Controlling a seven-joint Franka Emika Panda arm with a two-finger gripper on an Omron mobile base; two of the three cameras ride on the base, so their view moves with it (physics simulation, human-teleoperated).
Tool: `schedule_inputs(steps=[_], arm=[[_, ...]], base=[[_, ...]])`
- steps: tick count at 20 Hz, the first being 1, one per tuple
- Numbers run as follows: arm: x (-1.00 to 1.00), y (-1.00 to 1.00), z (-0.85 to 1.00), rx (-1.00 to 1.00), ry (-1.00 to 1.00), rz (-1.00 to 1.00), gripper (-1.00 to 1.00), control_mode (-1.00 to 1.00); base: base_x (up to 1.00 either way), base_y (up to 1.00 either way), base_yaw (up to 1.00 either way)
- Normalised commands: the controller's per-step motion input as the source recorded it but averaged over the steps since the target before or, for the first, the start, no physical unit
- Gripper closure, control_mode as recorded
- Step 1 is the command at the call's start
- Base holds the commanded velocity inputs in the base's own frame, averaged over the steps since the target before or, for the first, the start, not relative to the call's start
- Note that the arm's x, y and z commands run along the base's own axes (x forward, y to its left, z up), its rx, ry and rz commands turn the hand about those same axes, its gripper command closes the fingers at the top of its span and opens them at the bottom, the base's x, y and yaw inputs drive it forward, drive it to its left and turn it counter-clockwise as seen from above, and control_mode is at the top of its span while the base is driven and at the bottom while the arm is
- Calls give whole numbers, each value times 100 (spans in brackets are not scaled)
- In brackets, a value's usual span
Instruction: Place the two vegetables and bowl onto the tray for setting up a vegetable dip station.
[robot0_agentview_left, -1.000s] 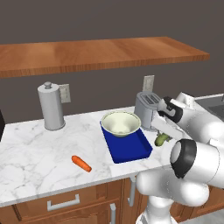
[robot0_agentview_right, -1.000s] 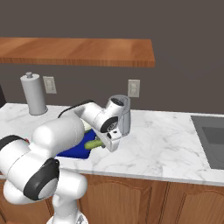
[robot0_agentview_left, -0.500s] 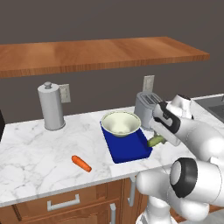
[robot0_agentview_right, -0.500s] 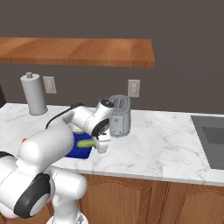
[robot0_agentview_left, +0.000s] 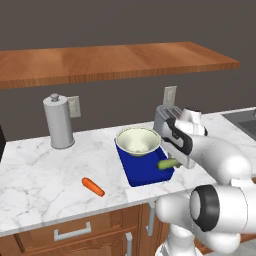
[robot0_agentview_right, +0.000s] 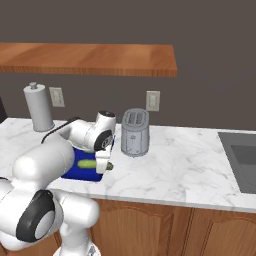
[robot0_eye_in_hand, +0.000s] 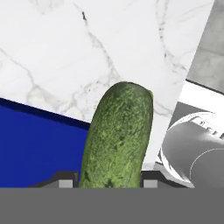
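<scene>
My gripper (robot0_agentview_left: 176, 161) is shut on the dark green cucumber (robot0_agentview_left: 167, 163), holding it just above the right rim of the deep blue tray (robot0_agentview_left: 145, 173). In the hand view the cucumber (robot0_eye_in_hand: 118, 140) rises between my fingertips (robot0_eye_in_hand: 65, 180), partly over the blue tray (robot0_eye_in_hand: 39, 148) and partly over white marble. In the right base view the cucumber (robot0_agentview_right: 88, 163) pokes out on both sides of the gripper (robot0_agentview_right: 104, 163) above the tray (robot0_agentview_right: 80, 173). The pale cream bowl (robot0_agentview_left: 138, 141) sits on the tray's far half. The orange carrot (robot0_agentview_left: 93, 186) lies on the counter left of the tray.
A grey toaster (robot0_agentview_left: 167, 119) stands right behind my hand, close to the tray's far right corner. A paper towel holder (robot0_agentview_left: 58, 121) is at the back left. A wooden shelf (robot0_agentview_left: 115, 60) hangs overhead. A sink (robot0_agentview_right: 242, 160) lies far right.
The gripper has carried the cucumber leftward from the bare counter to the tray's right edge. Bowl and carrot have not moved.
</scene>
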Motion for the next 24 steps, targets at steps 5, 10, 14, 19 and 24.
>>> schedule_inputs(steps=[5, 10, 14, 19, 24], arm=[[0, 34, 1, -3, 10, -20, 100, -100], [-3, 31, 0, -3, 1, -25, 100, -100], [0, 27, 0, -3, 0, -26, 100, -100], [0, 25, 0, -3, 0, -26, 100, -100], [0, 23, -4, -5, 0, -22, 100, -100]], base=[[0, 0, 0], [0, 0, 0], [0, 0, 0], [0, 0, 0], [0, 0, 0]])
